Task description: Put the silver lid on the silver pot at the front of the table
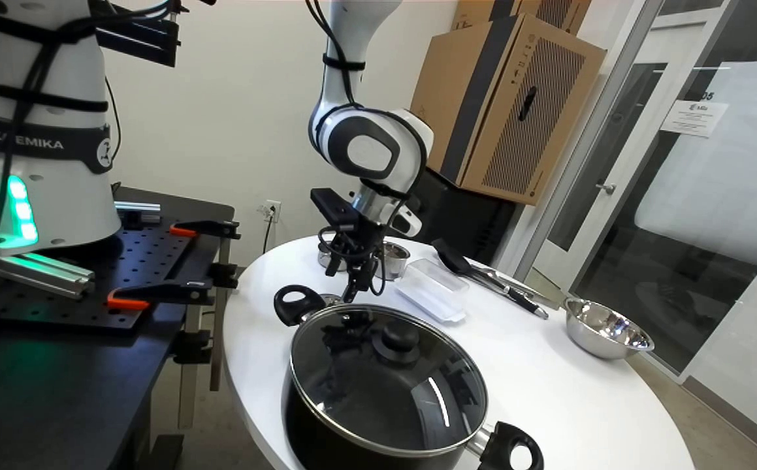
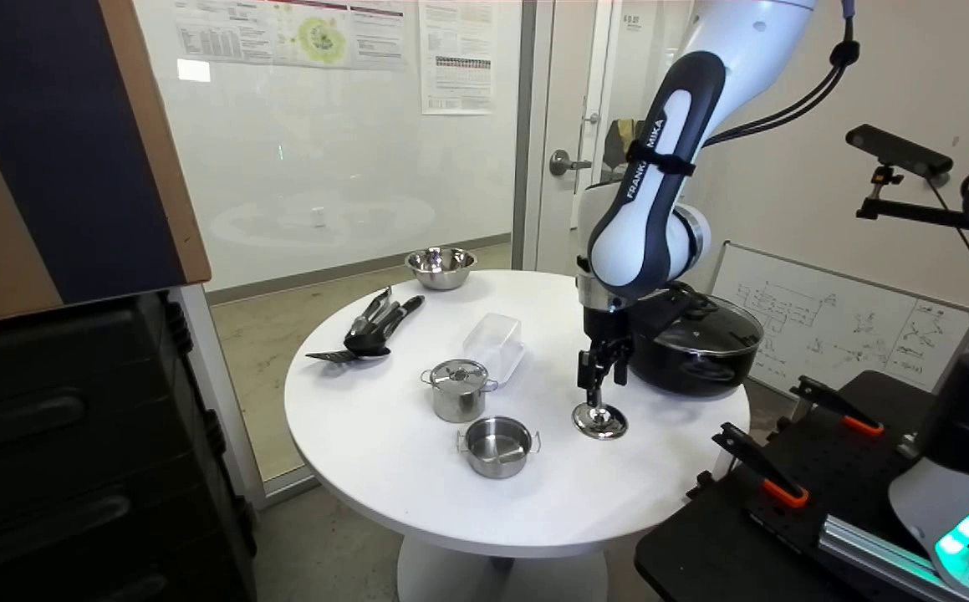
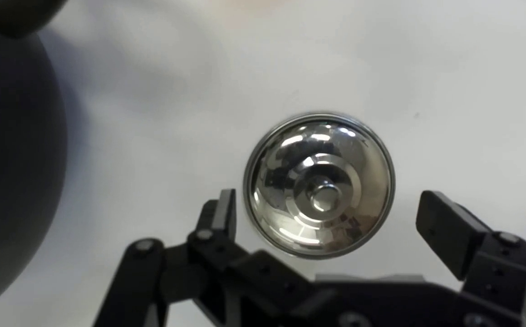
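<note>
The small round silver lid [image 2: 601,422] lies flat on the white table, knob up; it fills the middle of the wrist view [image 3: 281,222]. My gripper [image 2: 607,386] is just above it, pointing down. In the wrist view the gripper [image 3: 328,211] is open, with one finger on each side of the lid and nothing between the pads touching the knob. The open silver pot [image 2: 498,456] stands upright at the table's front edge in an exterior view, left of the lid. In an exterior view the gripper [image 1: 352,290] partly hides the small silver pots.
A lidded silver pot [image 2: 459,397] stands beside the open pot. A large black pot with glass lid [image 1: 385,385] is close to my gripper and at the wrist view's left edge [image 3: 13,159]. A clear plastic box [image 2: 494,343], black utensils [image 2: 375,326] and a steel bowl [image 2: 441,269] stand further off.
</note>
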Tool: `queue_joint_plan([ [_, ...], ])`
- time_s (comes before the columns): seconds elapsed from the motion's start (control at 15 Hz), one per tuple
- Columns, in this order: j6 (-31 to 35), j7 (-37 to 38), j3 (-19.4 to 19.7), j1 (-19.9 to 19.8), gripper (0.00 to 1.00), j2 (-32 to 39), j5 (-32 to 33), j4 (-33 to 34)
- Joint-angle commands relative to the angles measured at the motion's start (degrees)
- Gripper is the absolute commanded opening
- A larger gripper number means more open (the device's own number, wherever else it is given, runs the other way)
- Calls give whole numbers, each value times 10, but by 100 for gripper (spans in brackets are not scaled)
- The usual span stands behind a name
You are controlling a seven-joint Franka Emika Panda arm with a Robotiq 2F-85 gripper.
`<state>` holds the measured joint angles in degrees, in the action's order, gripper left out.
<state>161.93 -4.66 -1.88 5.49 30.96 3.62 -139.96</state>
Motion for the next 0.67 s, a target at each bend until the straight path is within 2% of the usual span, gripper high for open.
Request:
queue_joint_plan([
  [0.0, -5, 25, 6, 12, 100, 37, 6, 39],
  [0.6, 5, 29, 0, 17, 100, 42, 5, 37],
])
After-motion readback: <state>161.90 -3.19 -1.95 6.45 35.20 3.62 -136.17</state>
